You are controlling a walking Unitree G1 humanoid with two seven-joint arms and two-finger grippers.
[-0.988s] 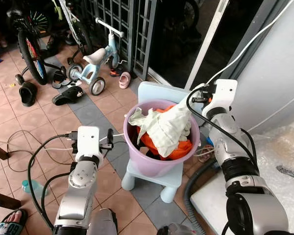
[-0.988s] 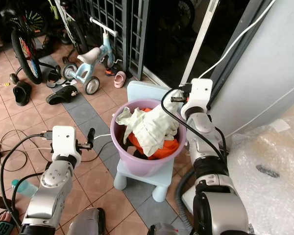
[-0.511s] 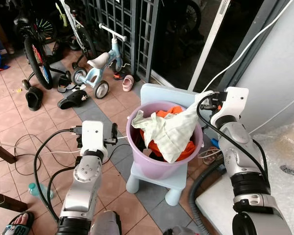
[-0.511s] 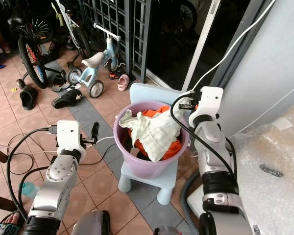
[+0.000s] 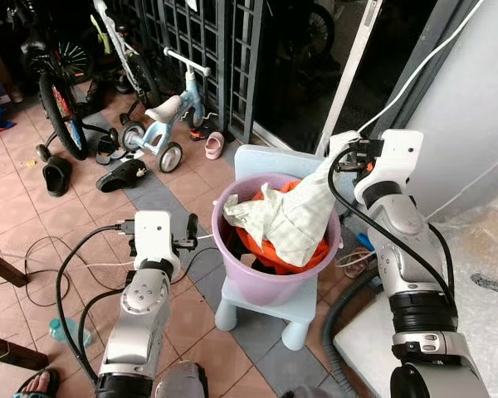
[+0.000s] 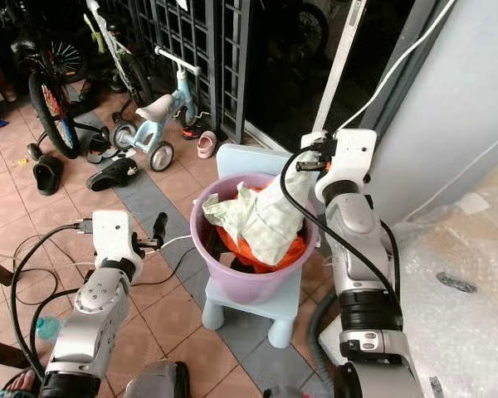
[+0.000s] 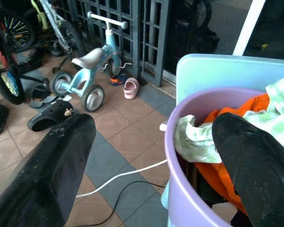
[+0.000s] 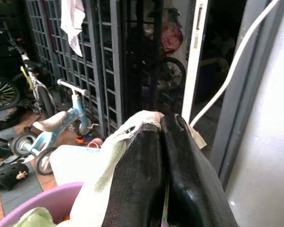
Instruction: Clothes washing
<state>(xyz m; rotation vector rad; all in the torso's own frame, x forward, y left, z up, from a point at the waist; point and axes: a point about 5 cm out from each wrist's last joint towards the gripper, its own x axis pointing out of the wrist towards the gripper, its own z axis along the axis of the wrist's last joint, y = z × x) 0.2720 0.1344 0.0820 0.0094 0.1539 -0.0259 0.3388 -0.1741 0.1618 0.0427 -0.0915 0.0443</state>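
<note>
Black fingers of the left gripper (image 7: 146, 165) stand wide apart, holding nothing, beside the outer wall of the lilac plastic tub (image 5: 270, 278), at about the level it held a second ago; that arm is doing no work at present. The tub sits on a pale blue stool (image 5: 266, 303) on the tiled floor (image 5: 33, 215), loaded with an orange garment (image 5: 270, 245) and a pale green checked cloth (image 5: 286, 220). To the right, the right gripper (image 8: 156, 161) is pinched tight on one corner of the checked cloth. Compared with half a second ago it has risen above the tub's far rim, so the cloth now hangs in a taut cone from the fingers, while its lower part still lies over the orange garment inside the tub. In my judgement the extraction of this item is under way but incomplete; a further lift is needed to clear the rim, and the trailing cloth could drag the orange garment with it.
</note>
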